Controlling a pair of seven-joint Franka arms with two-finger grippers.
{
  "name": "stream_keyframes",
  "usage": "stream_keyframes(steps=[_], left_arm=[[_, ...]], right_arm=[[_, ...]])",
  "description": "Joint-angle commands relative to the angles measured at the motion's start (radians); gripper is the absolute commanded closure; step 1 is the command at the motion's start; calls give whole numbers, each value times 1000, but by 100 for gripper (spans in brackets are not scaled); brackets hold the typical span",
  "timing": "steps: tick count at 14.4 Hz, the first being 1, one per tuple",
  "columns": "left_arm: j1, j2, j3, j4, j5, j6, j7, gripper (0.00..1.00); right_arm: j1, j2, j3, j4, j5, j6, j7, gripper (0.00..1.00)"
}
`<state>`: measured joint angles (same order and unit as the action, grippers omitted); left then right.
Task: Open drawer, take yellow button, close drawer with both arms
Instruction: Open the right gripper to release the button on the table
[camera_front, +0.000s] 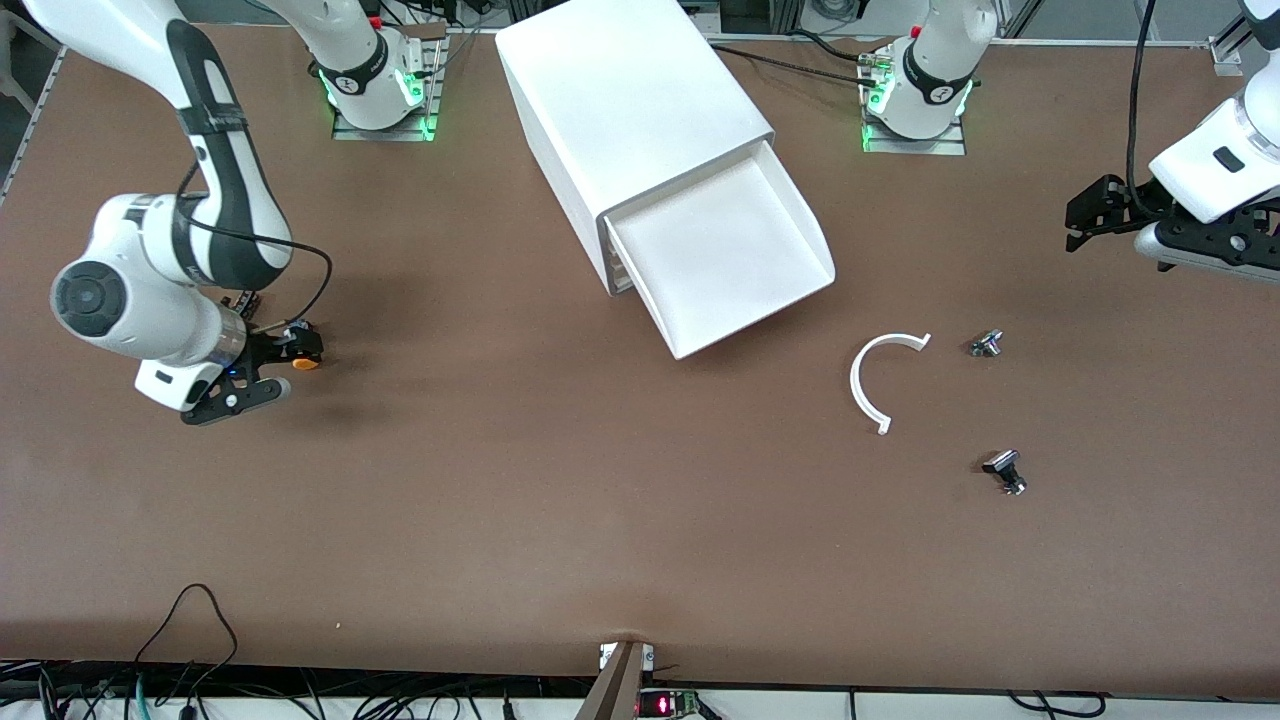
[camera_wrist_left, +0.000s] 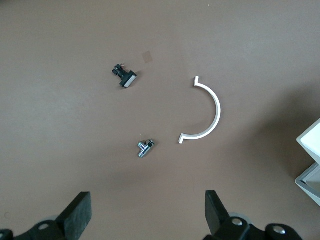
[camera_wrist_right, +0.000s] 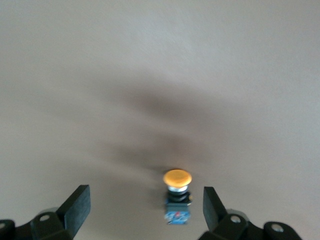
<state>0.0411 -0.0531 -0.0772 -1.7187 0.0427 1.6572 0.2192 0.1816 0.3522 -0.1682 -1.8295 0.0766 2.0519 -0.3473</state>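
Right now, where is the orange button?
In the front view the button lies on the table toward the right arm's end, between the open fingers of the right gripper, well away from the open drawer.

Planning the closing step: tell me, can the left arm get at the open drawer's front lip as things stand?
Probably yes. The left pincer hangs open over bare table toward its own end, and nothing stands between it and the drawer; the white curved piece lies nearer the front camera.

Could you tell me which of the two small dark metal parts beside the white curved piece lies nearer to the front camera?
The dark part with the flat rectangular head; the silvery part lies farther off, level with the curved piece's upper end.
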Motion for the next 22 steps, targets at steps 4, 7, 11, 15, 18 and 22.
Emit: stream_keyframes(steps=[4, 7, 11, 15, 18, 22], left_arm=[[9, 102, 11, 114, 14, -20, -7, 0], [25, 117, 7, 116, -21, -19, 5, 0], [25, 157, 4, 108, -18, -20, 3, 0], [16, 233, 1, 97, -27, -20, -10, 0], [0, 257, -16, 90, -37, -4, -104, 0], [-24, 272, -105, 12, -44, 91, -430, 0]], right_arm=[[-19, 4, 21, 246, 66, -291, 149, 0], [-19, -12, 53, 331, 34, -389, 191, 0], [-17, -64, 55, 401, -81, -490, 202, 0], [-21, -110, 29, 453, -87, -571, 200, 0], [-21, -119, 3, 484, -83, -638, 211, 0], [-21, -153, -11, 483, -54, -638, 319, 0]])
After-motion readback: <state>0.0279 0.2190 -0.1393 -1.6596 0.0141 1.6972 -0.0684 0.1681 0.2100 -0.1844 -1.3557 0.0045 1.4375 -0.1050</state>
